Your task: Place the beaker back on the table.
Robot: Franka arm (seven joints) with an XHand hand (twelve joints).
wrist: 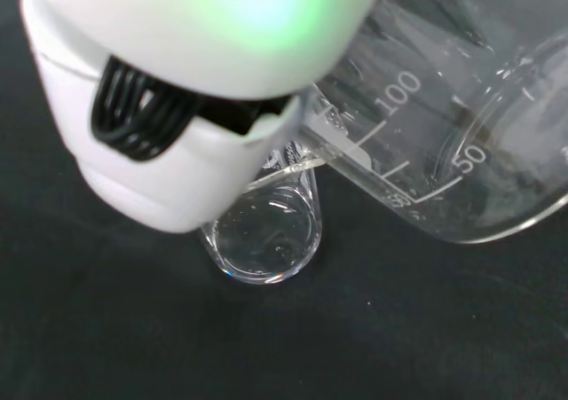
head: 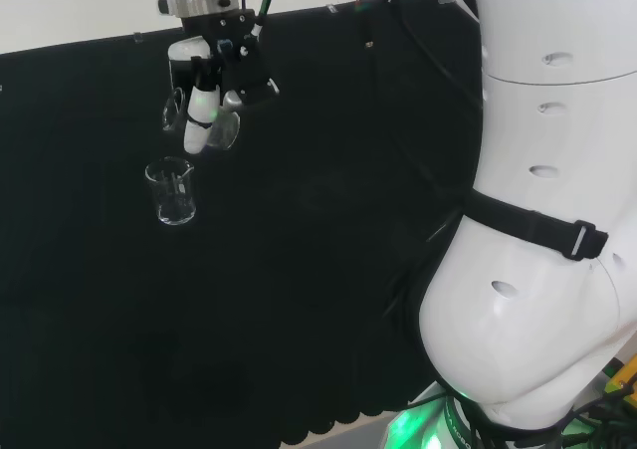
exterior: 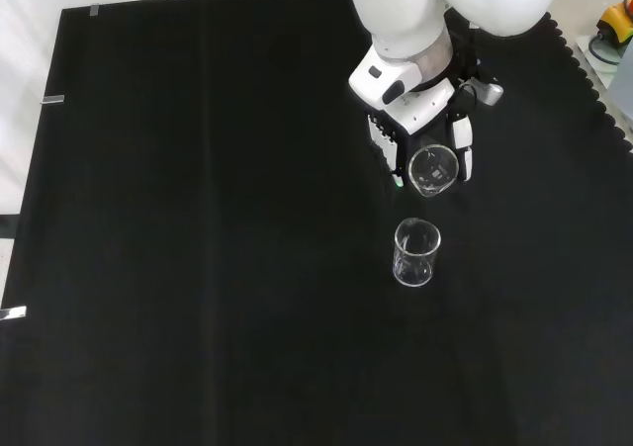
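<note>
Item 1, second beaker [head: 172, 191]: clear glass, upright on the black cloth of the desk [head: 328, 300]. In the head view it stands at the left, below and slightly left of the hand. In the front view [exterior: 415, 252] it sits nearer the camera than the hand. Not held.

Item 2, beaker [head: 225, 130]: clear glass, printed scale visible in the wrist view [wrist: 461, 134]. Carried off the cloth, tilted so its mouth faces toward the front camera [exterior: 433, 169]. Long axis lies well off vertical. Its spout end hangs just above the second beaker's rim in the wrist view; whether they touch cannot be told.

Item 3, hand [head: 204, 101]: black and white, fingers curled round the beaker, holding it above the desk [exterior: 410, 120].

Governing relation: bare cloth lies around the held beaker, but the second beaker stands right under its spout end. Judgement: the beaker needs righting to vertical and lowering to one side of the standing glass, else the two may knock.
</note>
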